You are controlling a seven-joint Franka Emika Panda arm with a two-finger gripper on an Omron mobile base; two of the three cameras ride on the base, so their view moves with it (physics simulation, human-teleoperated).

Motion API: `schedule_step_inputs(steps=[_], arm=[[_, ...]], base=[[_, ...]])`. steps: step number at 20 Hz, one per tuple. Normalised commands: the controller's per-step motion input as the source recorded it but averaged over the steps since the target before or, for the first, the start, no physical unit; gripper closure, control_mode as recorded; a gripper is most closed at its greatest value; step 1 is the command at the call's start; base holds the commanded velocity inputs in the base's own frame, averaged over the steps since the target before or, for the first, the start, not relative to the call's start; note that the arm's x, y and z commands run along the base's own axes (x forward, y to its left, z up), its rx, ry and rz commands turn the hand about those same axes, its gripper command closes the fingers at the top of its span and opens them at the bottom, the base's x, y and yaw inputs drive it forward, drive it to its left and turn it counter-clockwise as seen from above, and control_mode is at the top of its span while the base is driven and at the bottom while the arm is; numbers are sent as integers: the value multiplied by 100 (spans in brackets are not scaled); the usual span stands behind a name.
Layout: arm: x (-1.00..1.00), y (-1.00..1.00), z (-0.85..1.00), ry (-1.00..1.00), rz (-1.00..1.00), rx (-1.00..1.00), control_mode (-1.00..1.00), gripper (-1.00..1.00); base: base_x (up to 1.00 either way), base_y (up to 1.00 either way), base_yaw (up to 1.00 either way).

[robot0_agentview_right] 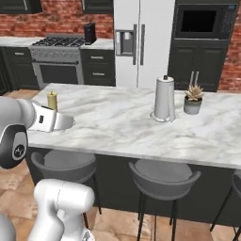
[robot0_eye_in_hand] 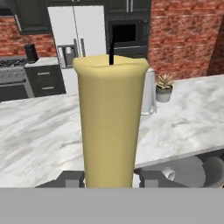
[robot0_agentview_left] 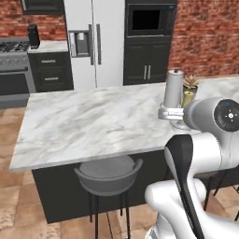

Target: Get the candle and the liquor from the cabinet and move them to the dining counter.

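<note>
My gripper (robot0_eye_in_hand: 111, 178) is shut on the candle (robot0_eye_in_hand: 110, 122), a pale-yellow cylinder with a black wick, held upright between the two dark fingers (robot0_eye_in_hand: 70, 178). The candle's base is hidden, so I cannot tell whether it touches the top. The hand (robot0_agentview_right: 61, 121) reaches over the near left part of the dining counter (robot0_agentview_right: 122, 127), with the candle (robot0_agentview_right: 52, 100) standing above it. From the left, the candle (robot0_agentview_left: 187, 98) peeks out behind my arm, over the white-grey marble dining counter (robot0_agentview_left: 84, 121). I cannot make out the liquor, but dark cabinets are in view.
A tall grey cylinder on a round base (robot0_agentview_right: 164, 99) and a small potted plant (robot0_agentview_right: 193, 100) stand on the counter to the right of the hand. Grey stools (robot0_agentview_right: 162, 179) sit along the near edge. A fridge (robot0_agentview_left: 95, 42) and a stove (robot0_agentview_right: 59, 66) stand behind.
</note>
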Motion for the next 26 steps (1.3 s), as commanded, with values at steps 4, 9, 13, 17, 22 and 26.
schedule_step_inputs(steps=[4, 9, 13, 17, 22, 26], arm=[[0, 0, 0, 0, 0, 0, 100, 100], [0, 0, 0, 0, 0, 0, 100, 100], [0, 0, 0, 0, 0, 0, 100, 100], [0, 0, 0, 0, 0, 0, 100, 100], [0, 0, 0, 0, 0, 0, 100, 100], [0, 0, 0, 0, 0, 0, 100, 100]], base=[[39, -43, 20], [43, -38, 23], [55, -34, 18], [51, -19, 14], [21, -5, 2], [0, 0, 0]])
